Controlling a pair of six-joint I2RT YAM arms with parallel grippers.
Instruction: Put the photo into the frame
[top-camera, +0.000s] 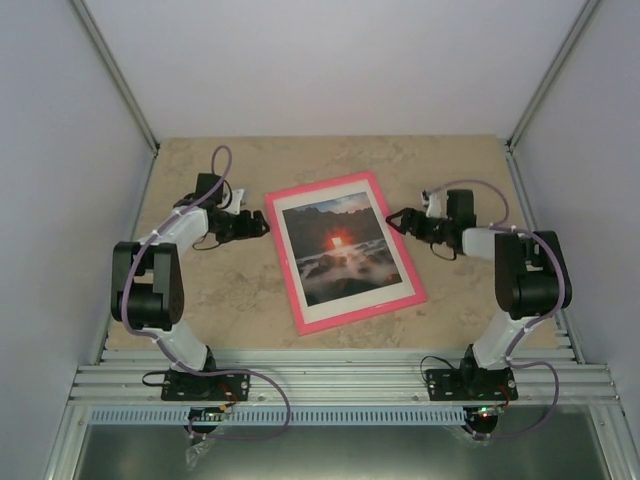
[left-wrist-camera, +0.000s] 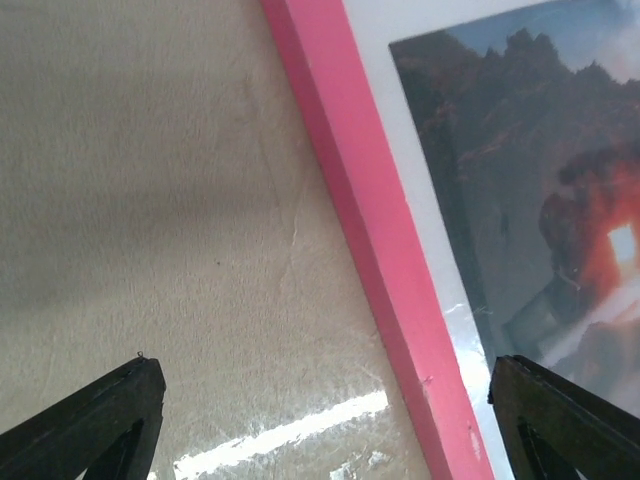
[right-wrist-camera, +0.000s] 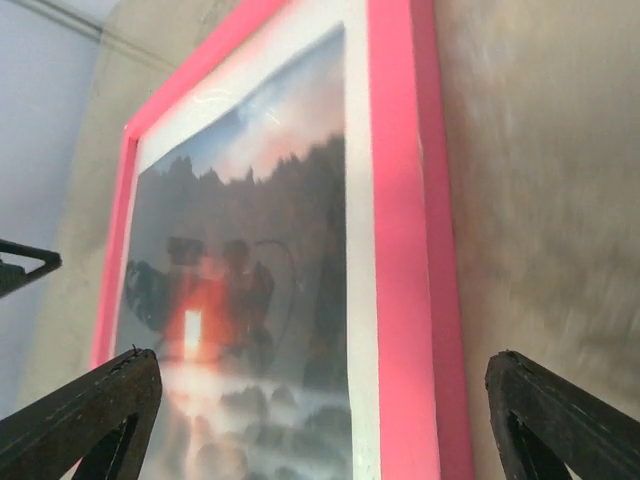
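Photo (top-camera: 343, 250) lying inside the pink frame (top-camera: 284, 262), top view. A white margin runs round the print on all four sides, between it and the pink border. The frame lies flat on the beige surface (top-camera: 220, 290), turned a little so that its far end leans to the left.

Left claw (top-camera: 262, 227): just beside the frame's left long edge, near the far corner, pointing at it. In the left wrist view its two dark fingers (left-wrist-camera: 110, 420) stand wide apart; the pink edge, the margin and a strip of the print show between them, and the claw has hold of nothing.

Right claw (top-camera: 392, 220): just beside the frame's right long edge, also near the far end. In the right wrist view its fingers (right-wrist-camera: 560, 420) are spread wide, with the pink border and part of the print between them; nothing is gripped. Whether either claw touches the frame cannot be told.
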